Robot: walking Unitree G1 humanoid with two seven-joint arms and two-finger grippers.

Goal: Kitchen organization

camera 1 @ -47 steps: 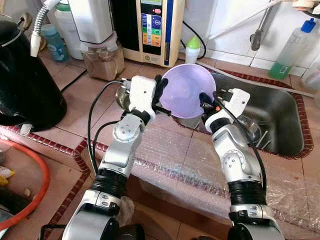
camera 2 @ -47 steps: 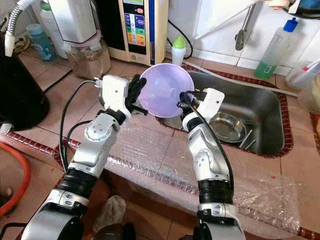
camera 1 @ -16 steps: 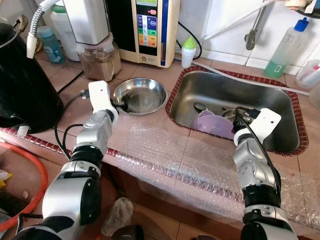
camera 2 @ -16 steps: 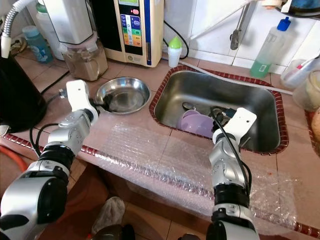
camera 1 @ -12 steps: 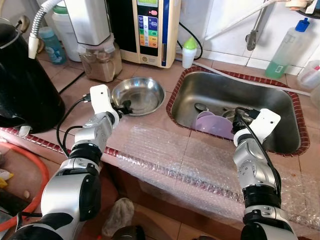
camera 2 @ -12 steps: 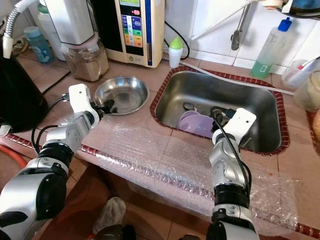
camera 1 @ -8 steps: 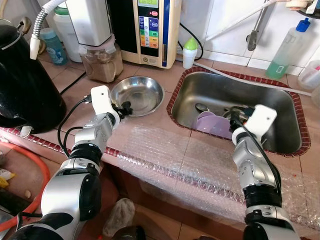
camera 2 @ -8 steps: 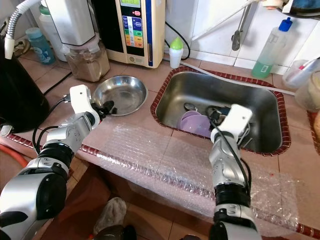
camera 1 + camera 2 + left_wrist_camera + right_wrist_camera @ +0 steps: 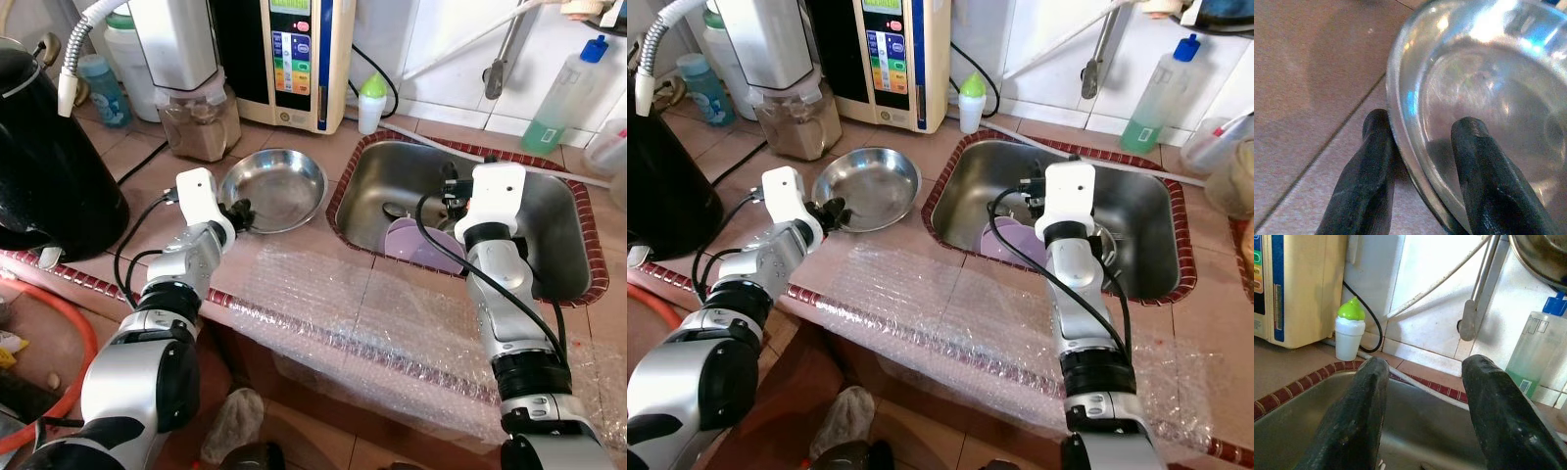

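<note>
A steel bowl (image 9: 279,186) stands on the tiled counter, left of the sink (image 9: 554,230). My left gripper (image 9: 240,209) is open around its near rim, with one finger (image 9: 1369,166) outside the wall and the other inside the bowl (image 9: 1488,73). A purple plastic bowl (image 9: 423,245) lies in the sink near its front wall. My right gripper (image 9: 449,186) hangs above the sink, over the purple bowl and apart from it. It is open (image 9: 1425,363) with nothing between its fingers, facing the back wall.
A black kettle (image 9: 49,147) stands at the far left. Along the back are a water ioniser (image 9: 299,54), a jar (image 9: 201,116), a green-capped bottle (image 9: 1349,333), the tap (image 9: 1471,318) and a green-liquid bottle (image 9: 563,93). Bubble wrap (image 9: 372,318) covers the counter's front.
The purple bowl, held up by both grippers earlier, now lies in the sink. My right gripper has risen from beside it. The left gripper has moved to the steel bowl's rim.
</note>
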